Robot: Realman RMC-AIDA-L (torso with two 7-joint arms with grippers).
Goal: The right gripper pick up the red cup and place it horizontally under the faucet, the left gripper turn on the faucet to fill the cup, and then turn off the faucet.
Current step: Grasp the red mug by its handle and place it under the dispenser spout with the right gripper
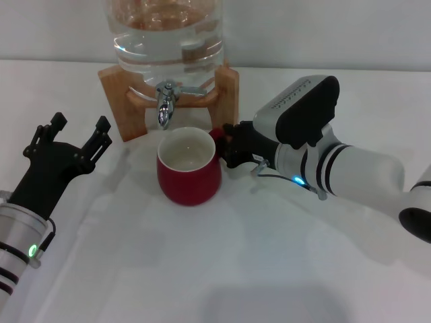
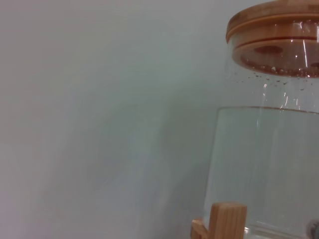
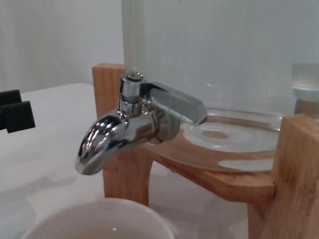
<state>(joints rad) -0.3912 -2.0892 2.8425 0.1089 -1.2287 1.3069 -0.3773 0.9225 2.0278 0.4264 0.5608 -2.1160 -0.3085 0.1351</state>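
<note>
The red cup [image 1: 189,166] stands upright on the white table, its white inside showing no water, directly below the spout of the chrome faucet [image 1: 165,101]. My right gripper [image 1: 226,144] is at the cup's right side, shut on its red handle. In the right wrist view the faucet [image 3: 130,124] hangs just over the cup's white rim [image 3: 99,219], its lever pointing sideways to the right. My left gripper [image 1: 79,124] hovers open to the left of the wooden stand, apart from the faucet. Its black fingertips [image 3: 15,112] show far off in the right wrist view.
A large glass water jar [image 1: 168,33] sits on a wooden stand [image 1: 225,87] at the back centre. The left wrist view shows the jar [image 2: 269,159], its wooden lid [image 2: 274,22] and a stand post [image 2: 227,219] against a plain wall.
</note>
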